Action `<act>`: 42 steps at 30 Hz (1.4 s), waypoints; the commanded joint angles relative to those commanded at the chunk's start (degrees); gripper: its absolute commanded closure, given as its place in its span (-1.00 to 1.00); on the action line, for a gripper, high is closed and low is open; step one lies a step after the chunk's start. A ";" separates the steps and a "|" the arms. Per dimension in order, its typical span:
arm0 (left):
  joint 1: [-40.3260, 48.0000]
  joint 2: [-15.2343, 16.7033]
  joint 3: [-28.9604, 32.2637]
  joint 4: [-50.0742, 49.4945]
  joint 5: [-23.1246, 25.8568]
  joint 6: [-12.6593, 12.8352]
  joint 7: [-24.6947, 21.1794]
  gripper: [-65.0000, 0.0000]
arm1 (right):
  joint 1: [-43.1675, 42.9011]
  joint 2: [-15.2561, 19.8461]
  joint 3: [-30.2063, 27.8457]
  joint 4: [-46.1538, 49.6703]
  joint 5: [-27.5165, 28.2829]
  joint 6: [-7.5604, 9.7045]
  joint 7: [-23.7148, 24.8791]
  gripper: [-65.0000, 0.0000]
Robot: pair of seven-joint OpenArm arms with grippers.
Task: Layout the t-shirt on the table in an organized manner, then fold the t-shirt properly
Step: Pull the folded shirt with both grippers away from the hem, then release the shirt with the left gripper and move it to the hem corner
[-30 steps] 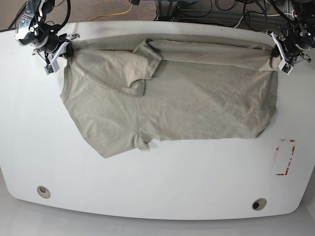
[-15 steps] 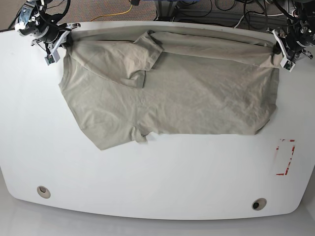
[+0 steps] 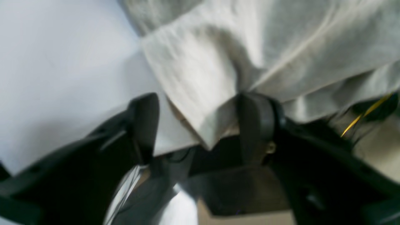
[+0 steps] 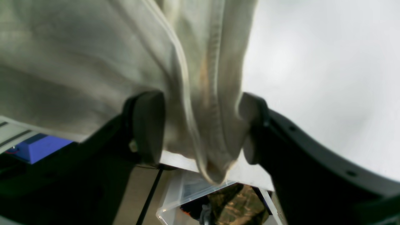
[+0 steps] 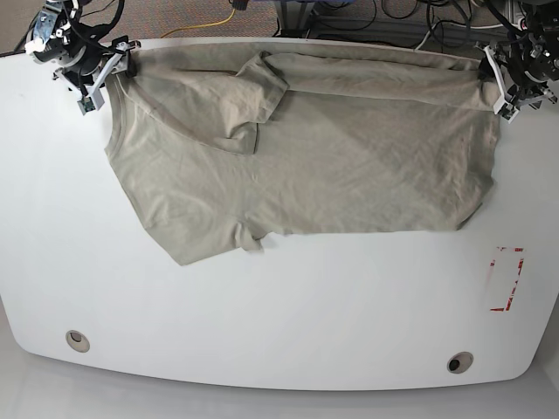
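The beige t-shirt (image 5: 306, 157) lies spread over the far half of the white table (image 5: 279, 332), one sleeve folded onto its body (image 5: 253, 105). My left gripper (image 5: 500, 87) is at the shirt's far left corner. In the left wrist view the left gripper (image 3: 200, 125) stands open with a hem corner (image 3: 200, 103) lying between its fingers. My right gripper (image 5: 109, 74) is at the far right corner. In the right wrist view the right gripper (image 4: 200, 125) is open around a hanging bunch of cloth (image 4: 206, 109) at the table's edge.
A red tape rectangle (image 5: 505, 279) marks the table's right side. Two grommet holes (image 5: 77, 340) (image 5: 459, 361) sit near the front edge. Cables and frames (image 5: 349, 17) run behind the far edge. A clear plastic box (image 4: 187, 193) shows below that edge.
Both arms have moved toward the far edge, dragging the shirt's top edge and whole body a little farther back on the table.
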 joint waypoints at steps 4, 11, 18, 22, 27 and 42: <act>-0.97 -0.97 -1.85 0.97 0.00 0.00 0.18 -0.33 | 0.62 0.00 0.00 1.23 0.00 0.00 0.00 -0.15; -8.00 -2.99 -2.11 0.79 0.00 0.00 0.18 -0.33 | 1.05 0.00 0.00 3.25 0.00 0.00 0.00 -0.15; -21.71 -2.99 -1.23 -2.55 0.18 0.00 2.02 -0.33 | 2.29 0.00 -0.26 4.13 0.09 0.00 -0.09 -0.15; -32.79 -2.81 1.93 -9.93 0.18 0.00 4.57 -0.33 | 3.34 0.00 -0.26 3.96 0.09 0.00 -1.93 -0.15; -40.70 -1.41 2.64 -19.69 0.26 0.00 3.43 -0.33 | 4.48 0.00 -0.26 3.87 0.09 0.00 -3.25 -0.15; -53.36 1.93 11.87 -45.01 0.35 0.00 -7.47 -0.32 | 5.71 -0.09 -0.26 3.69 0.09 0.00 -3.69 -0.15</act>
